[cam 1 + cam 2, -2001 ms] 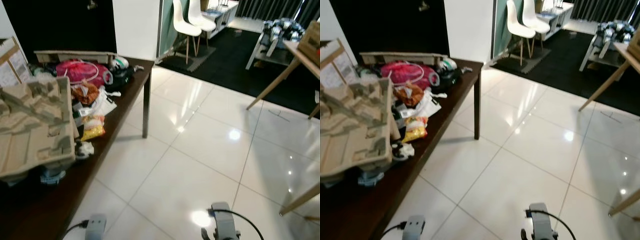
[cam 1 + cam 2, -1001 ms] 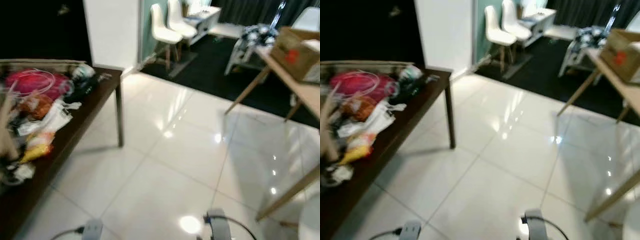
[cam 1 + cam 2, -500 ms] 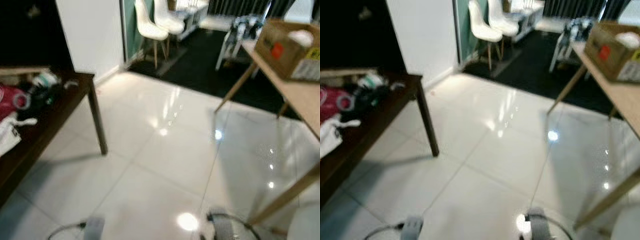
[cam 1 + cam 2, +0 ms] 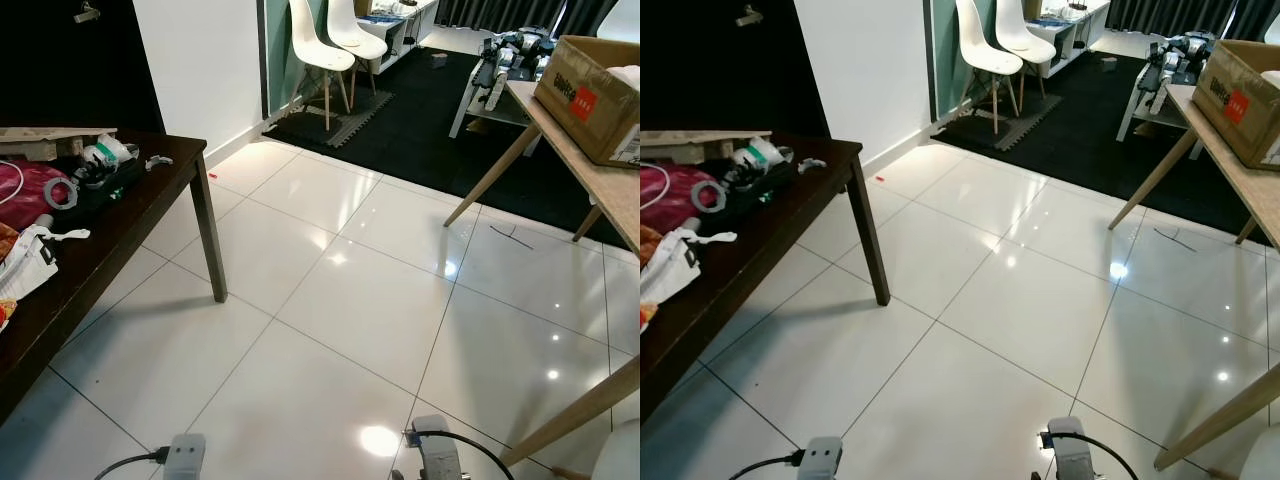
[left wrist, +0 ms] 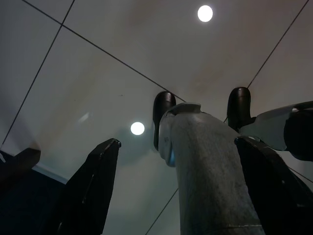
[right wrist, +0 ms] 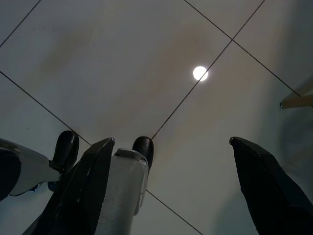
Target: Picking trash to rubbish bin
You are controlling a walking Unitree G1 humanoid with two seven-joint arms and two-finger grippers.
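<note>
- Two head views give the same room: a dark tabletop [image 4: 150,190] runs along the robot's left, loaded with clutter, and glossy white floor tiles [image 4: 330,300] spread ahead.
- On that tabletop lie the likely trash: a white plastic bag [image 4: 30,262] near the near edge, a pink bundle [image 4: 25,183] behind it, and a small bottle [image 4: 105,153] toward the far corner.
- No rubbish bin can be made out in the head views; white chairs [image 4: 1005,45] stand on a black mat far ahead, and a light wooden table [image 4: 590,170] with a cardboard box [image 4: 590,85] is on the right.
- Both arms hang low, their wrists just showing at the bottom edge of the head views, well apart from the tabletop.
- Judged from this, the trash lies to the left and a little behind the line of sight, so the left arm is the nearer one; the robot would need to turn or step left before any reach.
- Left wrist view: the left claw [image 5: 178,191] points down at bare tiles, its black fingers [image 5: 90,186] spread wide and released, with the robot's own leg and feet between them.
- Right wrist view: the right claw [image 6: 178,191] is likewise splayed and empty over the floor, one finger [image 6: 266,188] well apart from the other, nothing held.
</note>
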